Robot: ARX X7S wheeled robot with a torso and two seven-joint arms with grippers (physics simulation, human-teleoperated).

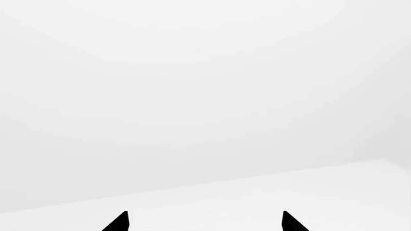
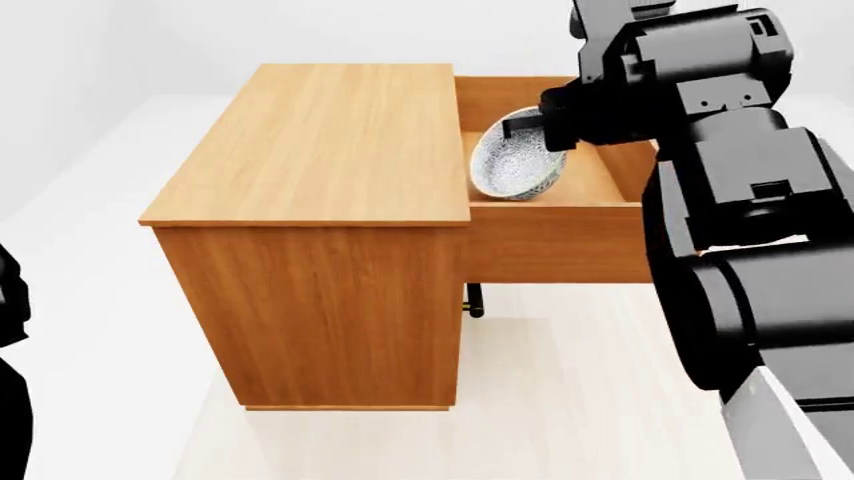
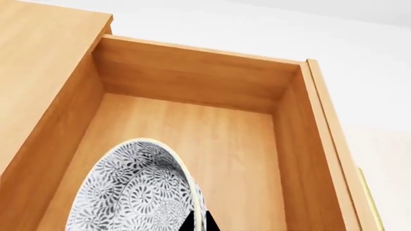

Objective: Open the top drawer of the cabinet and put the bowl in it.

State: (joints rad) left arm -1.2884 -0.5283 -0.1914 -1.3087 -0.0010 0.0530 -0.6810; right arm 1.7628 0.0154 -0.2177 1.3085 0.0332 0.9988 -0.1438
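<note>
The orange-brown cabinet (image 2: 314,200) fills the middle of the head view, its top drawer (image 2: 554,235) pulled out to the right. My right gripper (image 2: 541,128) is shut on the rim of the blue-grey patterned bowl (image 2: 514,165), which hangs tilted on edge over the open drawer. In the right wrist view the bowl (image 3: 134,192) sits above the drawer's wooden floor (image 3: 237,159), with my black fingertips (image 3: 192,222) pinching its rim. My left gripper (image 1: 205,222) faces bare white surroundings, with its fingertips wide apart and nothing between them.
A black handle end (image 2: 473,300) of a lower drawer shows under the open drawer. The drawer's side walls (image 3: 314,159) rise around the bowl. White floor (image 2: 561,400) surrounds the cabinet. My left arm's dark edge (image 2: 11,330) stands at the far left.
</note>
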